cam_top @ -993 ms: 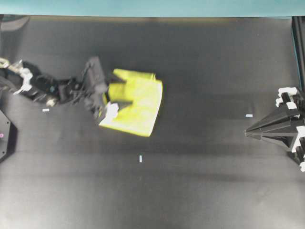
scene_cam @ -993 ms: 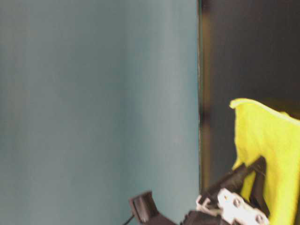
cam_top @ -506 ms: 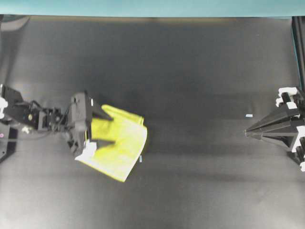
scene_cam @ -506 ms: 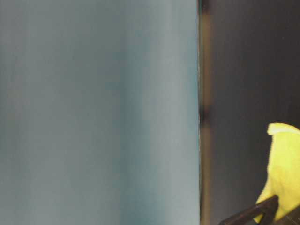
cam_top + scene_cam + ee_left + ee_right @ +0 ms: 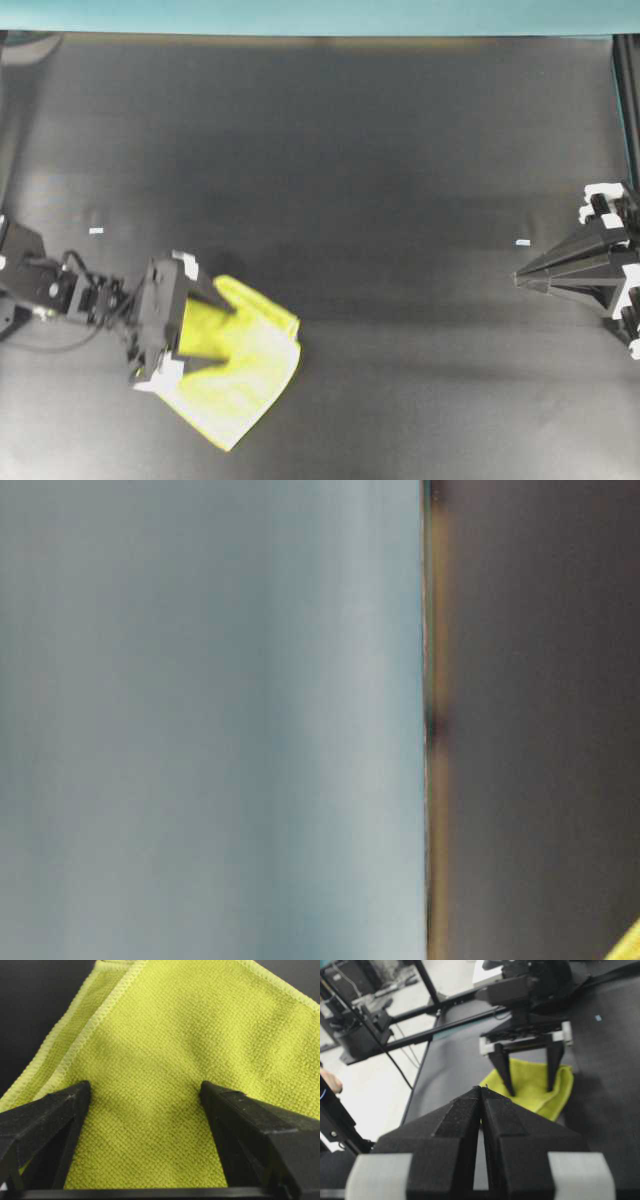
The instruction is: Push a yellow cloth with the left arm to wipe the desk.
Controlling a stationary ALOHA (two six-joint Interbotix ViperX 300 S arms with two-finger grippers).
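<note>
Overhead: we see the folded bright-yellow terry cloth (image 5: 232, 385) lying low-left on the matte black counter (image 5: 400, 150). The black left arm's end effector (image 5: 215, 330) sits w/ fingers spread wide, tips pressed on the cloth, gripping nothing. The right black wedge end effector (image 5: 520, 277) is parked far right, tips together, empty.

Table-level: blurred; only a yellow corner shows.

L wrist: both fingers rest on the cloth.

R wrist: tips closed.
</note>
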